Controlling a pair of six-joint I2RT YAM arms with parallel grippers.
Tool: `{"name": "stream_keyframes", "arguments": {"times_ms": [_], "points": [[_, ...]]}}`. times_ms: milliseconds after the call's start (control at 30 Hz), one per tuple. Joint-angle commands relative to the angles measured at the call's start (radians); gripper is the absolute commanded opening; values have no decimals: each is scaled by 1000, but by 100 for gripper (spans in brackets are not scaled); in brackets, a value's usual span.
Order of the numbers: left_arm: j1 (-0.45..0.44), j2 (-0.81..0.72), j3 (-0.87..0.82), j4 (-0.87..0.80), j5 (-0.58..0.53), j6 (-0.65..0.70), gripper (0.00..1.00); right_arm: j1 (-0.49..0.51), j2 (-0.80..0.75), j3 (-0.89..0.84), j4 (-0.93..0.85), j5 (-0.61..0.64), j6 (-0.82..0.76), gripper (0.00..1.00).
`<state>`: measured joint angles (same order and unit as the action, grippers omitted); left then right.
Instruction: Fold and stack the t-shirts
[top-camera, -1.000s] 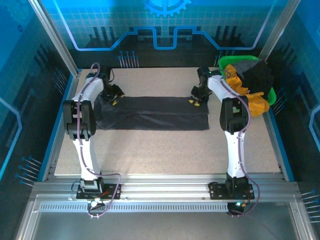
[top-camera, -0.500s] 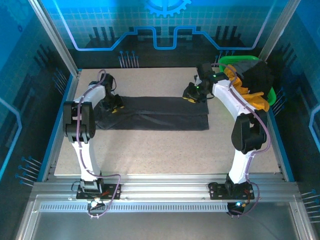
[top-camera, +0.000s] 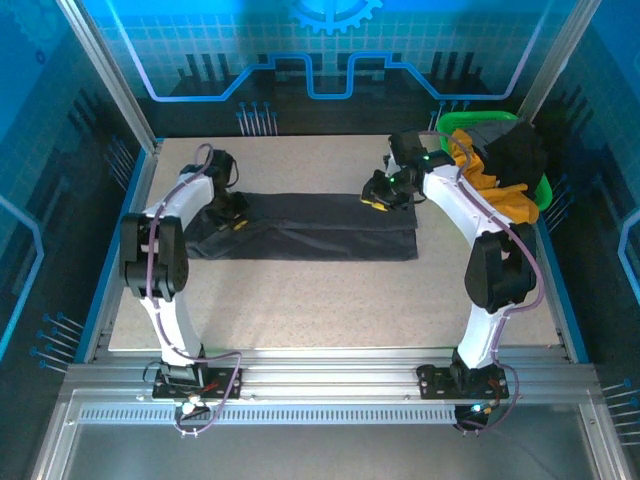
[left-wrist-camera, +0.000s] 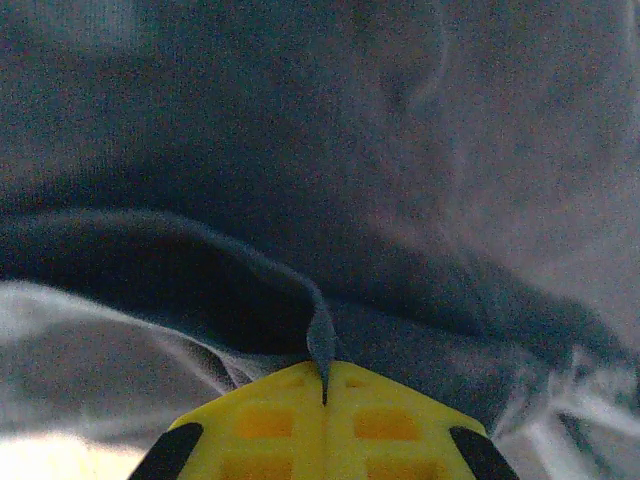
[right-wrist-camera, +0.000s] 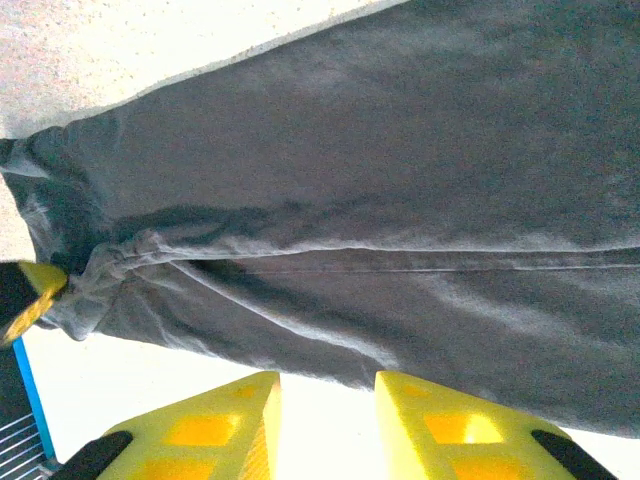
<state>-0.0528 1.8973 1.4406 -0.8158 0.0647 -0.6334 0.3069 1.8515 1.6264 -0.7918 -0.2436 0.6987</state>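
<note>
A dark charcoal-grey t-shirt (top-camera: 310, 225) lies folded into a long strip across the middle of the table. My left gripper (top-camera: 236, 214) is at its left end, shut on a thin ridge of the cloth (left-wrist-camera: 322, 340) pinched between the yellow fingertips (left-wrist-camera: 270, 420). My right gripper (top-camera: 379, 197) hovers over the strip's right end, open. In the right wrist view the shirt's edge (right-wrist-camera: 330, 355) lies just beyond the gap between its fingers (right-wrist-camera: 440, 425), and bare table shows between them. A mustard-yellow t-shirt (top-camera: 512, 203) and a black one (top-camera: 516, 150) sit heaped at the back right.
A bright green basket (top-camera: 546, 188) at the table's back right corner holds the heaped shirts, close behind the right arm. Speckled beige tabletop (top-camera: 320, 300) spreads in front of the shirt. Blue frame rails (top-camera: 110, 260) border the table.
The left gripper has closed on the shirt's left end. The right gripper has shifted a little leftward over the right end, with the right arm's elbow swung outward.
</note>
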Motion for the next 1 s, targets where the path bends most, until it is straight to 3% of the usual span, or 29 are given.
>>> {"name": "stream_keyframes", "arguments": {"times_ms": [0,233,433,533,667,833,967], "points": [[-59,-63,-80,-57,26,-188,0,6,-46,-35,13,-12,-2,31],[-131,-145,-255,39,34,-476,2,5,-76,-104,35,-19,-4,31],[-149,-201,-349,138,114,-651,32,5,-102,-167,46,-22,-6,31],[-153,-252,-315,105,85,-622,37,6,-107,-189,53,-19,-6,31],[-133,-311,-266,30,-37,-525,30,5,-103,-209,64,-23,4,31],[-35,-302,-310,68,-53,-443,22,6,-88,-214,72,-33,13,31],[7,-248,-351,185,13,-364,17,8,-82,-206,68,-36,10,31]]}}
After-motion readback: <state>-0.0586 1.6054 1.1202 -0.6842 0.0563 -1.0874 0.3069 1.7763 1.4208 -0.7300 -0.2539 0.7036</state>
